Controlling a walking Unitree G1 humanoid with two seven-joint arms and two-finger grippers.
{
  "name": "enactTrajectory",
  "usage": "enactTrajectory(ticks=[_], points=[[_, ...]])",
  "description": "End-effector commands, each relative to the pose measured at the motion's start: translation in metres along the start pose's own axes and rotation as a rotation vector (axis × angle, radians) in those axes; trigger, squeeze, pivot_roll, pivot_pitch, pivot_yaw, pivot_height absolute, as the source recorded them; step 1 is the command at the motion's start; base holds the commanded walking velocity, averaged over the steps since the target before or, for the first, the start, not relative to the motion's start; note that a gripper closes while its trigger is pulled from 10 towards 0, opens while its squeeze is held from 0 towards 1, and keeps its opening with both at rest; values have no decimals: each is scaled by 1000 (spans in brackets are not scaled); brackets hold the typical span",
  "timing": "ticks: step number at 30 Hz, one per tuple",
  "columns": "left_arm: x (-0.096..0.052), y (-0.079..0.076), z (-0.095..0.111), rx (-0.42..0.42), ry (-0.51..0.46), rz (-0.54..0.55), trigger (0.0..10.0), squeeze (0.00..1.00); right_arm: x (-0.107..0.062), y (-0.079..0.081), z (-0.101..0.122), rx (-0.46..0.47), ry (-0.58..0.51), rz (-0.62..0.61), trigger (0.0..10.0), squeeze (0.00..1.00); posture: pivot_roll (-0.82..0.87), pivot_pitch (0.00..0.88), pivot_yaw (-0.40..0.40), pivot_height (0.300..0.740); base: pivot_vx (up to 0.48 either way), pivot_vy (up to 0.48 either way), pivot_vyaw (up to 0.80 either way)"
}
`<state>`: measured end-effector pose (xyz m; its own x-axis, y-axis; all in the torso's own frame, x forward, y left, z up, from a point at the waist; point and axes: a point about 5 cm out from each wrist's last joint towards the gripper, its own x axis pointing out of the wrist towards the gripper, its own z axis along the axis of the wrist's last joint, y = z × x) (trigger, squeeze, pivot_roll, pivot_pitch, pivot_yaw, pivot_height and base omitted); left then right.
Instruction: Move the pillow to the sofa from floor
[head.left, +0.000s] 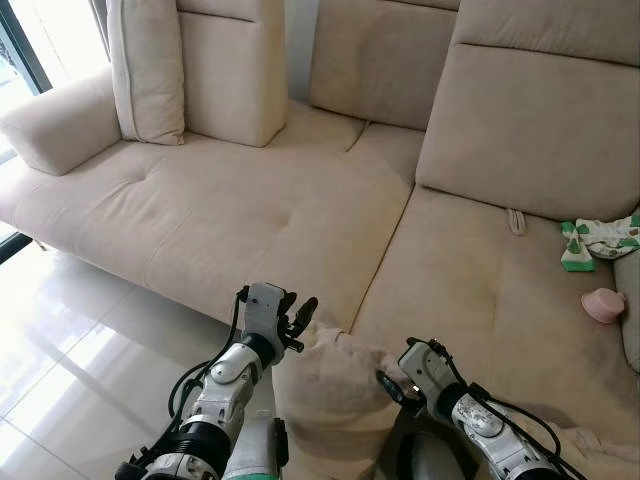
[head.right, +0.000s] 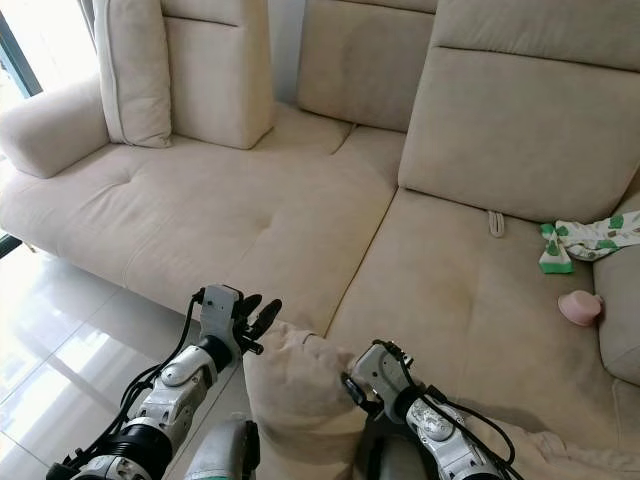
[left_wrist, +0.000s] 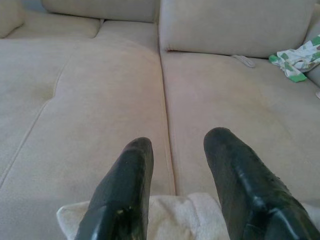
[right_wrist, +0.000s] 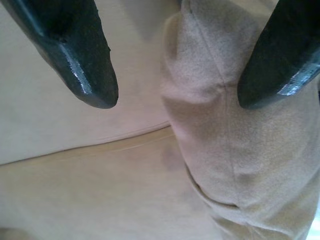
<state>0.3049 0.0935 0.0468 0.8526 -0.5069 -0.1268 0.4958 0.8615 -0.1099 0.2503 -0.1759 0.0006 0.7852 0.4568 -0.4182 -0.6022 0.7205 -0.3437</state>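
The pillow (head.left: 335, 385) is held upright between the two arms, directly in front of the robot and just short of the front edge of the sofa (head.left: 230, 215). Its top corner rises above the seat line; whether its lower end is clear of the floor (head.left: 60, 350) cannot be told.

The left gripper (head.left: 297, 318) sits against the pillow's upper left corner. In the left wrist view its jaws are spread, with pillow fabric (left_wrist: 165, 215) lying at their base and the fingertips (left_wrist: 137, 155) pointing out over the seat. The right gripper (right_wrist: 177, 92) presses against the pillow's right side. Its jaws are also spread, and one fingertip (right_wrist: 275, 75) rests on the fabric while the other stands over the sofa front.

Risk assessment: neither pair of jaws appears to pinch the fabric, so the pillow is probably retained by side pressure between the arms alone. If either arm eases outward during the lift, the soft pillow may sag and slide down to the floor. A low carry may catch the pillow on the seat edge and fold it.

Beyond, the seat is open. Further right lie a pink object (head.left: 603, 304) and a green-patterned cloth (head.left: 598, 240). An upright cushion (head.left: 150, 65) stands against the back at far left.

No brand, label or legible writing is visible.
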Motion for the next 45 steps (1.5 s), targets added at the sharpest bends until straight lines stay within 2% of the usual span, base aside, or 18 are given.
enactTrajectory(ticks=[1, 3, 6, 11, 12, 13, 16, 17, 26, 32, 35, 37, 39, 40, 42, 43, 44, 45], points=[[-2, -1, -1, 29, 5, -6, 10000, 0, -1, 12, -8, 56, 23, 63, 10000, 0, 61, 0, 46, 605, 0, 0, 0], [-2, -1, -1, 29, 5, -6, 10000, 0, -1, 12, -8, 56, 23, 63, 10000, 0, 61, 0, 46, 605, 0, 0, 0], [-1, 0, 0, 38, 7, -4, 10000, 0, -1, 17, -18, 68, 84, 81, 10000, 0, 62, 0, 46, 605, 0, 0, 0], [0, 0, 1, 40, 3, -2, 10000, 0, 1, 13, -22, 65, 124, 40, 10000, 0, 67, 0, 45, 605, 0, 0, 0], [-1, 0, 1, 39, 2, -2, 10000, 0, 0, 12, -24, 63, 139, 34, 5529, 0, 68, 0, 43, 605, 0, 0, 0], [-1, 0, 1, 37, 1, -1, 10000, 0, 0, 12, -25, 58, 155, 30, 3294, 0, 68, 0, 42, 605, 0, 0, 0], [-1, 0, 0, 34, 0, -1, 10000, 0, 0, 11, -27, 53, 170, 23, 3294, 0, 68, 0, 42, 605, 0, 0, 0], [-1, -1, 0, 33, -1, -1, 10000, 0, 0, 10, -27, 58, 170, 20, 0, 0, 69, 0, 42, 605, 0, 0, 0], [2, -4, 3, 26, -7, -10, 10000, 0, 2, 5, -22, 140, 136, 13, 0, 0, 56, 0, 47, 605, 0, 0, 0], [3, -4, 4, 27, -9, -14, 10000, 0, 0, 4, -22, 148, 131, 38, 0, 0, 53, 0, 50, 605, 0, 0, 0], [4, -2, 10, 62, -20, -26, 10000, 0, -6, -2, -15, 104, 83, 57, 0, 0, 46, 0, 52, 605, 0, 0, 0], [7, 3, 19, 136, -28, -63, 10000, 0, -11, -8, -4, 24, 26, 92, 0, 0, 43, 0, 52, 605, 0, 0, 0], [7, 3, 19, 136, -28, -63, 10000, 0, -11, -8, -4, 24, 26, 92, 0, 0, 43, 0, 52, 605, 0, 0, 0], [10, 10, 28, 231, 5, -136, 10000, 0, -16, -12, 10, -71, -27, 129, 0, 0, 38, 0, 53, 605, 0, 0, 0], [10, 10, 28, 231, 5, -136, 10000, 0, -16, -12, 10, -71, -27, 129, 0, 0, 38, 0, 53, 605, 0, 0, 0], [11, 14, 31, 272, 23, -166, 10000, 0, -18, -15, 17, -116, -51, 137, 0, 0, 33, 0, 54, 605, 0, 0, 0], [11, 14, 31, 272, 23, -166, 10000, 0, -18, -15, 17, -116, -51, 137, 0, 0, 33, 0, 54, 605, 0, 0, 0], [11, 19, 34, 310, 45, -193, 10000, 0, -19, -19, 26, -181, -72, 139, 0, 0, 27, 0, 54, 605, 0, 0, 0]])
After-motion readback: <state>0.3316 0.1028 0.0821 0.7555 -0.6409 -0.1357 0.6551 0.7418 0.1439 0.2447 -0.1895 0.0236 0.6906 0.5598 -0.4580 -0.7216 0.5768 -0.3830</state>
